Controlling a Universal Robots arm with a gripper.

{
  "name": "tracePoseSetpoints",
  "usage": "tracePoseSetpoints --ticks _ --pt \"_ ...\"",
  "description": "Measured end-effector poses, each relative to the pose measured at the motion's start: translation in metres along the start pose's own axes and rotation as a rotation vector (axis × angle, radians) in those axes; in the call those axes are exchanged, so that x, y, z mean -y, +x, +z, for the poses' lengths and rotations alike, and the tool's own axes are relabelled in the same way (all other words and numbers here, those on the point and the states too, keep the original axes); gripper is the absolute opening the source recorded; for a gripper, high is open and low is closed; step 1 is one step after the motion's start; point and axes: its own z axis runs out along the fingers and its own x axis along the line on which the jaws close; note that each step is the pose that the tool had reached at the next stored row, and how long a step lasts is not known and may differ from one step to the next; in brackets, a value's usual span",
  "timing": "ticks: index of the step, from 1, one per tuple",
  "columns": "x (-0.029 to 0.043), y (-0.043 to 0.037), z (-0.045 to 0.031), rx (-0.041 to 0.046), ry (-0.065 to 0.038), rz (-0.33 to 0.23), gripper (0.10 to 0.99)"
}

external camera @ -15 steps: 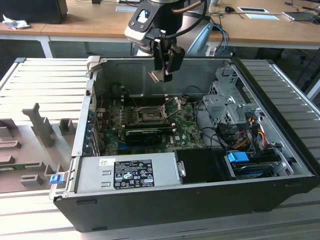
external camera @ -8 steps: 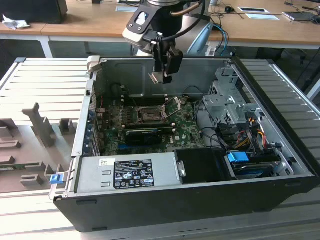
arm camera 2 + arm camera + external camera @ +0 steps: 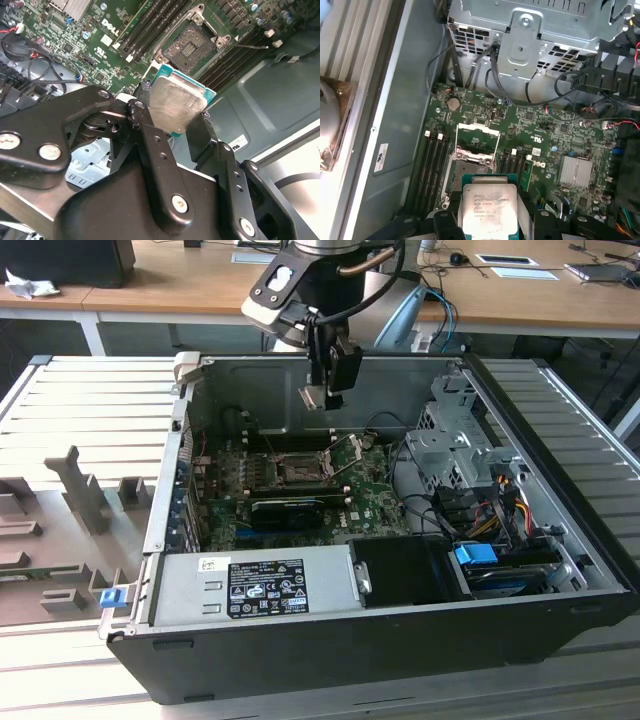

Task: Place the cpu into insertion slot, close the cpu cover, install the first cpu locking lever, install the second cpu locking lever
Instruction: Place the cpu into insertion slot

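The black 2-finger gripper (image 3: pixel 325 390) clamps the small silvery square cpu (image 3: pixel 487 207) above the empty dark square insertion slot (image 3: pixel 192 45), whose thin silvery cpu cover (image 3: pixel 479 127) stands open, so all 4 steps remain.

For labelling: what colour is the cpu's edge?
Teal, on the cpu; best in the second wrist view.

Lab: desks (image 3: pixel 180 280), opened computer case (image 3: pixel 400 645)

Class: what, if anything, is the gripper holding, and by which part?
The gripper holds the cpu, pinched by two opposite side edges, its silvery top left bare.
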Motion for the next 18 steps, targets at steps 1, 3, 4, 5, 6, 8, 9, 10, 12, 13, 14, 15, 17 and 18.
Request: tracePoseSetpoints --ticks 1,3,4,5,6,8,9,10,12,13,14,15,17,18 --pt "0.0000 0.0000 0.0002 0.0004 0.000 0.003 0.529" --pt "0.0002 0.0000 0.0009 0.0007 0.000 0.008 0.529" --pt "0.0002 0.0000 0.0010 0.0012 0.000 0.012 0.529" --pt "0.0004 0.0001 0.0013 0.0015 0.000 0.017 0.529" --pt "0.0006 0.0001 0.0019 0.0022 -0.001 0.025 0.529" --pt "0.0008 0.0000 0.0032 0.0046 -0.001 0.051 0.529" --pt "0.0008 0.0000 0.0036 0.0057 -0.001 0.061 0.529" --pt "0.0009 0.0000 0.0039 0.0074 -0.001 0.068 0.529" --pt "0.0009 0.0000 0.0048 0.0103 -0.002 0.088 0.529" --pt "0.0009 0.0000 0.0052 0.0119 -0.002 0.104 0.529" --pt "0.0010 0.0000 0.0056 0.0130 -0.002 0.116 0.529" --pt "0.0010 0.0000 0.0059 0.0139 -0.002 0.127 0.529" --pt "0.0011 -0.0001 0.0070 0.0150 -0.003 0.139 0.529" --pt "0.0012 -0.0001 0.0085 0.0150 -0.003 0.140 0.529"
